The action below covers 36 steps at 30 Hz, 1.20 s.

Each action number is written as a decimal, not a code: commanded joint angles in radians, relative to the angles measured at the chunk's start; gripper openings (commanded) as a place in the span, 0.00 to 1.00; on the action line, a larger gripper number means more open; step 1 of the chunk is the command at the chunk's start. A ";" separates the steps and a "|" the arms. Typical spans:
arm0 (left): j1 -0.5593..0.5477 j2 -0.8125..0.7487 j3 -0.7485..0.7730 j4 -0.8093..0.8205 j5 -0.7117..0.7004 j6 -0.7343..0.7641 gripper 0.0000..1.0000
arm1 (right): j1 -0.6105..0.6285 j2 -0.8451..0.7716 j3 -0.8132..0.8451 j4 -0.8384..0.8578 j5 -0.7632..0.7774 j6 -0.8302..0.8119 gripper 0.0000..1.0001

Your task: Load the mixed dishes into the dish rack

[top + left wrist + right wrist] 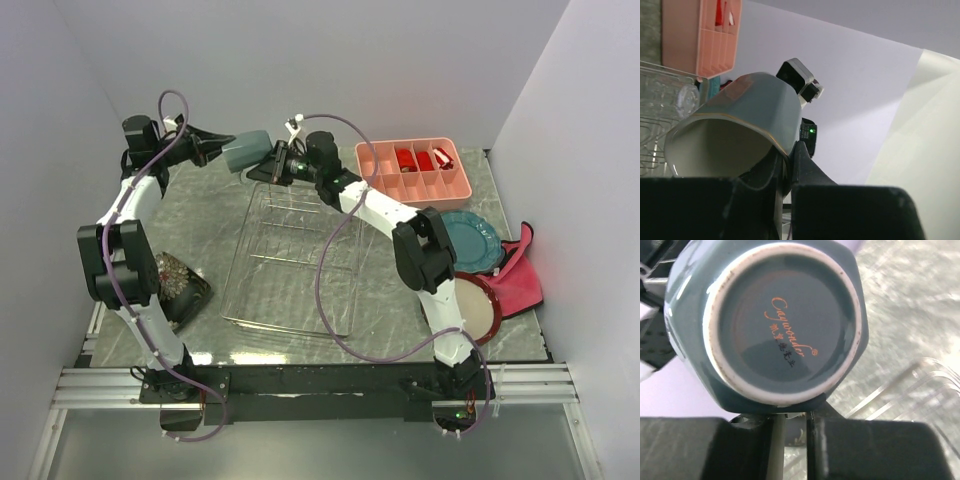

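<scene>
Grey-blue mug (245, 152) hangs at upper centre, over the dish rack's (290, 290) top edge, rim pinched in the left gripper (225, 150); right gripper (268, 164) is narrow beside it, grip unclear. Teal scalloped plate (480, 236) waits on the counter (200, 215)

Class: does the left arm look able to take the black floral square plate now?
Probably not: the left pincer is shut on the grey-blue mug; the plate lies near its elbow.
</scene>
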 commanded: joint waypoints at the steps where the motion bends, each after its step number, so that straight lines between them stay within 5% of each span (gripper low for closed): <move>1: 0.000 -0.002 0.015 -0.163 -0.064 0.222 0.11 | 0.012 -0.157 0.040 -0.062 0.045 -0.178 0.00; 3: 0.002 0.005 0.030 -0.190 -0.097 0.305 0.27 | 0.010 -0.228 0.032 -0.171 0.101 -0.299 0.00; 4: 0.002 0.007 0.041 -0.213 -0.126 0.369 0.51 | 0.008 -0.252 0.022 -0.208 0.127 -0.338 0.00; 5: 0.002 0.009 0.059 -0.236 -0.136 0.397 0.65 | 0.002 -0.275 0.014 -0.257 0.152 -0.397 0.00; 10: 0.002 0.002 0.091 -0.350 -0.198 0.569 0.99 | -0.021 -0.336 0.052 -0.385 0.226 -0.539 0.00; 20: 0.071 -0.090 0.131 -0.624 -0.371 0.907 1.00 | -0.024 -0.307 0.091 -0.544 0.278 -1.055 0.00; 36: 0.146 -0.301 0.054 -0.605 -0.433 0.982 1.00 | 0.024 -0.201 0.146 -0.734 0.417 -1.326 0.00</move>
